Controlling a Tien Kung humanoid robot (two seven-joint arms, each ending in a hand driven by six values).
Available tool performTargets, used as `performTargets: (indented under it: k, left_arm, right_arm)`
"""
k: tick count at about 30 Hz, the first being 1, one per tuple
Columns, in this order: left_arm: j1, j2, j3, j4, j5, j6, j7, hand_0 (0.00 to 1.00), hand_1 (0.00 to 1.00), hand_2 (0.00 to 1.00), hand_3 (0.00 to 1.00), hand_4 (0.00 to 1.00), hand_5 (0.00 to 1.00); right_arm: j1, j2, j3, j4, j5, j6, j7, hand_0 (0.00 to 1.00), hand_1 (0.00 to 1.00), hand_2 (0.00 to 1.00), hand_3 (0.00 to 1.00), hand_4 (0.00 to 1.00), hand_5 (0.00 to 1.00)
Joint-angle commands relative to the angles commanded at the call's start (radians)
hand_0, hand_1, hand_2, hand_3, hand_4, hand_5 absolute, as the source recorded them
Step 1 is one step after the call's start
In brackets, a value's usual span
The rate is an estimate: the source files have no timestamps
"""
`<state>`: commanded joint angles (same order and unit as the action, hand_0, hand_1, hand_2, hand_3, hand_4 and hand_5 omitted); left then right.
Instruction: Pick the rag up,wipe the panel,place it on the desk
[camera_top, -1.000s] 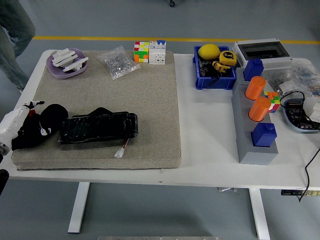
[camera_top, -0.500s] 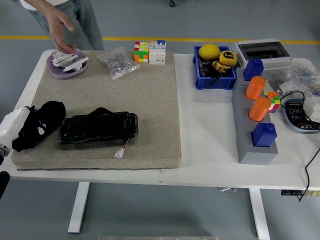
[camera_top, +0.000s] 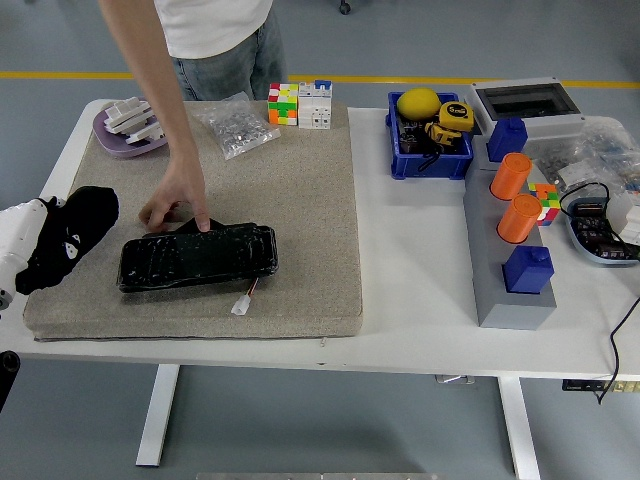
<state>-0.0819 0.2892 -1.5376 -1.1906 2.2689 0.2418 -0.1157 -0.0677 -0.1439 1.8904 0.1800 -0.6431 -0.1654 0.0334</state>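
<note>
1. Nearest me, my left robot hand (camera_top: 14, 240) sits at the left edge of the tabletop (camera_top: 420, 290), low over the near-left part of the beige mat (camera_top: 300, 200). I cannot tell from this view whether its fingers are curled or loose; only the white wrist piece shows clearly.
2. The black rag (camera_top: 68, 238) is held bunched in that hand, raised above the mat's left side. Compared with a second ago it has shifted slightly up and left, so I judge the hand is lifting it.
3. Just right of the rag, the black panel (camera_top: 197, 256) lies flat on the mat with its small white connector (camera_top: 240, 306) trailing at the near edge. It has hardly moved.
4. The big change: a person has come to the far side and reached in; the person's hand (camera_top: 178, 200) now presses on the panel's far-left edge, beside the rag. Half a second ago that hand was up by the purple dish (camera_top: 125, 130).
5. For me that means the wipe has not begun, and the panel is now occupied; I would hold off sweeping until that hand clears.
6. My right arm is out of view.
</note>
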Motion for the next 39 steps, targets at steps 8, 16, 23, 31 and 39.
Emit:
performTargets:
  k: [8, 16, 23, 31, 39]
  left_arm:
    - [0.045, -0.016, 0.034, -0.074, 0.000, 0.016, 0.004, 0.248, 0.286, 0.596, 0.488, 0.183, 0.002]
    - [0.038, -0.029, 0.067, -0.058, 0.000, 0.029, -0.009, 0.244, 0.274, 0.585, 0.487, 0.158, 0.002]
    - [0.031, -0.031, 0.092, -0.053, 0.000, 0.034, -0.008, 0.243, 0.275, 0.586, 0.489, 0.166, 0.002]
    - [0.027, -0.035, 0.144, -0.088, 0.000, 0.036, 0.000, 0.246, 0.274, 0.584, 0.491, 0.168, 0.002]
    - [0.010, -0.036, 0.238, -0.099, 0.000, 0.036, 0.004, 0.245, 0.271, 0.575, 0.490, 0.166, 0.002]
  right_arm:
    - [-0.001, -0.008, 0.022, 0.000, -0.026, 0.000, 0.001, 0.761, 0.627, 0.672, 0.600, 0.998, 0.492]
    - [0.002, -0.008, 0.049, 0.000, -0.048, 0.002, 0.003, 0.760, 0.626, 0.672, 0.601, 0.998, 0.493]
    - [0.002, -0.007, 0.055, 0.000, -0.050, 0.003, 0.003, 0.759, 0.626, 0.671, 0.601, 0.998, 0.495]
    - [0.001, -0.006, 0.044, 0.000, -0.039, 0.004, 0.002, 0.759, 0.626, 0.671, 0.602, 0.998, 0.495]
    - [0.002, -0.011, 0.064, 0.000, -0.061, 0.005, 0.002, 0.756, 0.626, 0.671, 0.602, 0.998, 0.497]
